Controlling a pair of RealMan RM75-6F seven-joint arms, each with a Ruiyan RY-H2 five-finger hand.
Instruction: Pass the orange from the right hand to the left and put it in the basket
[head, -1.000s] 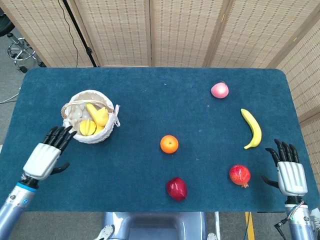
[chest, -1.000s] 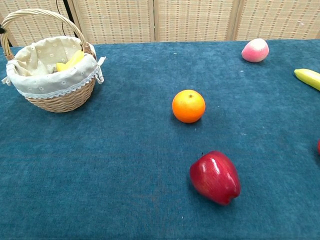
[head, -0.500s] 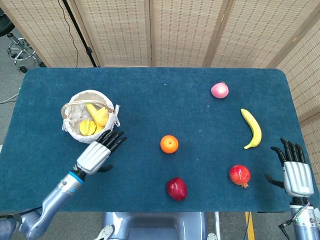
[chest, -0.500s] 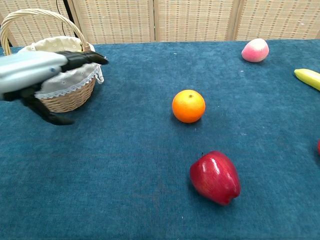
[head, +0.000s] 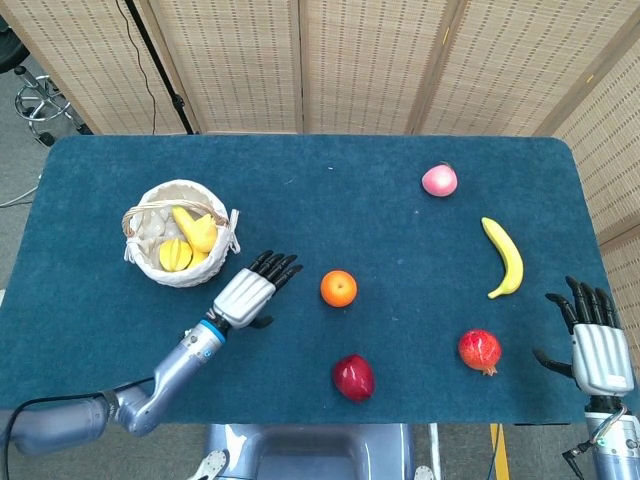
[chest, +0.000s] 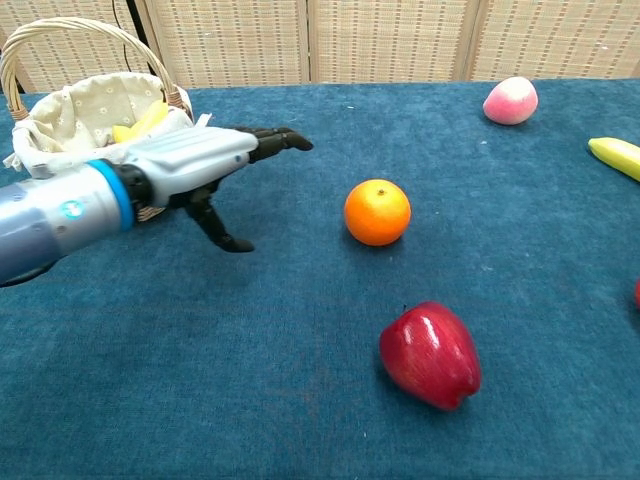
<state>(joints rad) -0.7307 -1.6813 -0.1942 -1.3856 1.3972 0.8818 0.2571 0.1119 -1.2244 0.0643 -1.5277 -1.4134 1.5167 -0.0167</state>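
The orange (head: 338, 288) sits mid-frame, near the empty, spread left hand (head: 252, 290); the empty, spread right hand (head: 597, 345) waits far off, lower right.

red apple (head: 353, 377), pomegranate (head: 480, 350), banana (head: 504, 257), peach (head: 439, 180)

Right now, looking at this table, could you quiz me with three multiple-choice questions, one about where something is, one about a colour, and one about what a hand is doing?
1. Where is the orange?
A in the basket
B on the cloth between the hands
C in the right hand

2. What colour is the table cloth?
A dark blue
B red
C white

3. What is the left hand doing?
A gripping the orange
B holding the banana
C holding nothing, fingers apart

Answers: 1 B, it sits alone on the cloth. 2 A, both views show blue. 3 C, its palm is bare beside the orange.
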